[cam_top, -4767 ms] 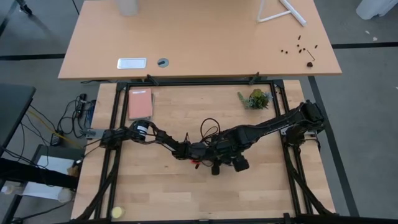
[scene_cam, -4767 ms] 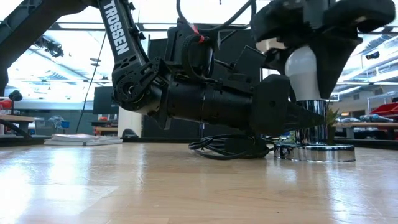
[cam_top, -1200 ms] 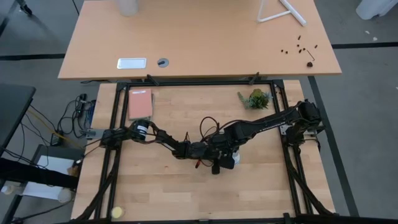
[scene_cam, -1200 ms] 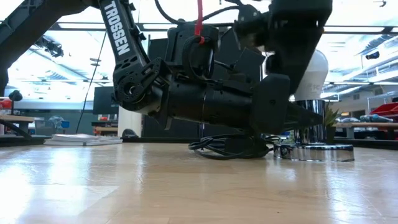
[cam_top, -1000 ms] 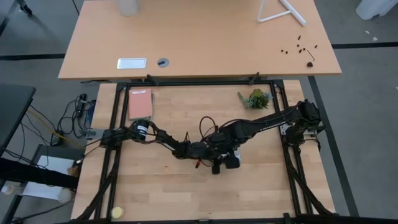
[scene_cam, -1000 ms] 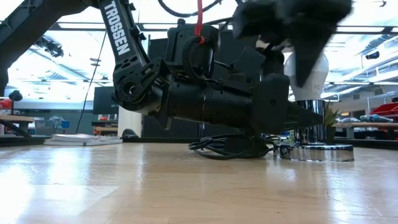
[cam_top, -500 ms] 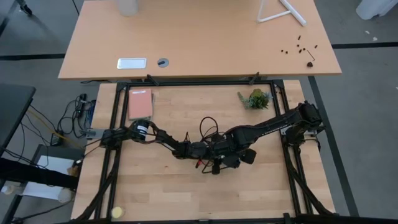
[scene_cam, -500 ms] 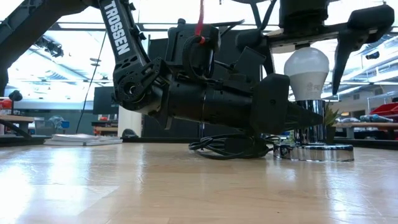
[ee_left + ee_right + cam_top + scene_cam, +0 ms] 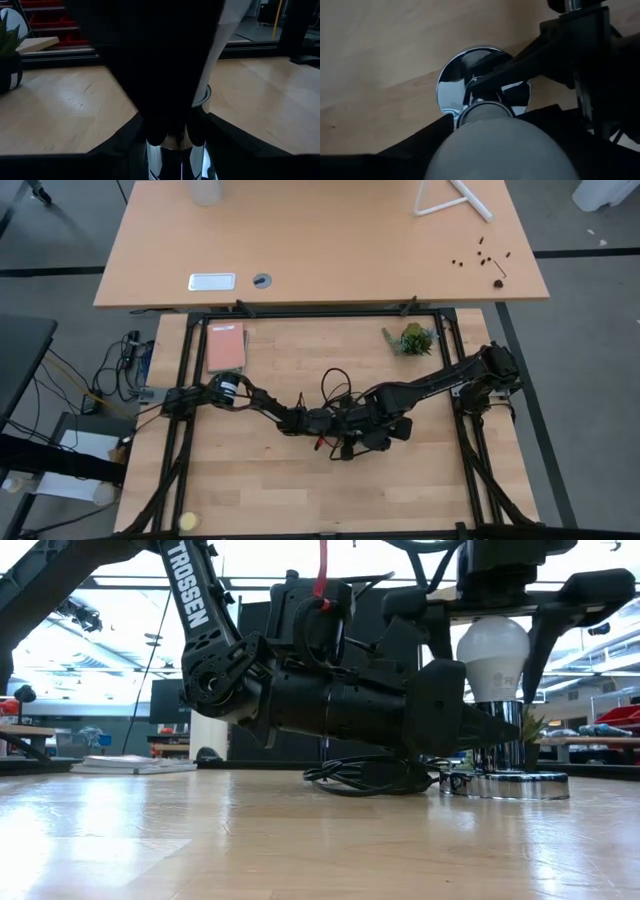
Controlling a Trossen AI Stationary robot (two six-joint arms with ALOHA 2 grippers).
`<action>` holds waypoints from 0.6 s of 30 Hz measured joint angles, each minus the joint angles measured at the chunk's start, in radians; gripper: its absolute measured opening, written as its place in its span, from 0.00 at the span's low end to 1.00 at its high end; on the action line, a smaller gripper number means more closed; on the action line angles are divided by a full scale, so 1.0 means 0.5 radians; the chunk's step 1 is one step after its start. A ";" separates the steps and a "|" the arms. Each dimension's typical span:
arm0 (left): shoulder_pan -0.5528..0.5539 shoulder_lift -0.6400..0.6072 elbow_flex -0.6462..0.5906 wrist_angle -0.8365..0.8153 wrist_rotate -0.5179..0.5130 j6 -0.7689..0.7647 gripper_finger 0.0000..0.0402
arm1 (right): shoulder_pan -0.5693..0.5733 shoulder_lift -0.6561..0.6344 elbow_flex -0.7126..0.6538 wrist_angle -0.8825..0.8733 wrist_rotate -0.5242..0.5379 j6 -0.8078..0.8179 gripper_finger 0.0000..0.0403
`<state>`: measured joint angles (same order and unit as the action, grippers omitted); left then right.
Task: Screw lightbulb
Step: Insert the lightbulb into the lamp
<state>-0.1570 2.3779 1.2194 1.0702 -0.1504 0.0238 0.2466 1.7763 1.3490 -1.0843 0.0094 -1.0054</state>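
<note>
Small white pear-shaped lightbulb point(image 9: 492, 658) in chrome socket point(image 9: 505, 778): light, slick, fragile; grip widest girth gently. Right hand point(image 9: 492, 635) spread wide, empty. Left hand point(image 9: 478, 728) clamps socket, 9 o'clock side.

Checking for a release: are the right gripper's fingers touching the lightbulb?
Apart. The low view shows the right gripper open, both fingers standing clear of the lightbulb with daylight on either side.

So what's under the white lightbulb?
The lightbulb stands in a shiny socket post on a round chrome base. Its screw end is hidden inside the socket.
</note>
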 joint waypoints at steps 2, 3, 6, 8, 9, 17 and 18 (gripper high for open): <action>0.000 0.000 0.000 -0.002 0.002 -0.003 0.44 | 0.000 0.000 -0.004 -0.010 -0.001 0.007 0.69; 0.000 0.000 0.000 -0.001 0.001 -0.003 0.44 | 0.000 0.000 -0.005 -0.013 -0.001 0.014 0.66; 0.000 0.000 0.000 -0.001 0.001 -0.003 0.44 | 0.000 0.001 -0.006 -0.010 -0.005 0.046 0.61; 0.000 0.000 0.000 -0.002 0.001 -0.003 0.44 | 0.000 0.002 -0.007 -0.006 -0.005 0.137 0.61; 0.000 0.000 0.000 -0.002 0.001 -0.003 0.44 | 0.000 0.002 -0.008 -0.002 -0.005 0.215 0.61; 0.001 0.000 -0.001 -0.001 0.001 -0.004 0.44 | -0.015 0.005 -0.011 0.028 -0.012 0.956 0.66; 0.001 0.000 -0.001 -0.001 0.001 -0.004 0.44 | -0.015 0.006 -0.011 0.033 -0.012 1.050 0.66</action>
<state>-0.1566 2.3779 1.2190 1.0698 -0.1497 0.0220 0.2390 1.7794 1.3437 -1.0680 0.0036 -0.4804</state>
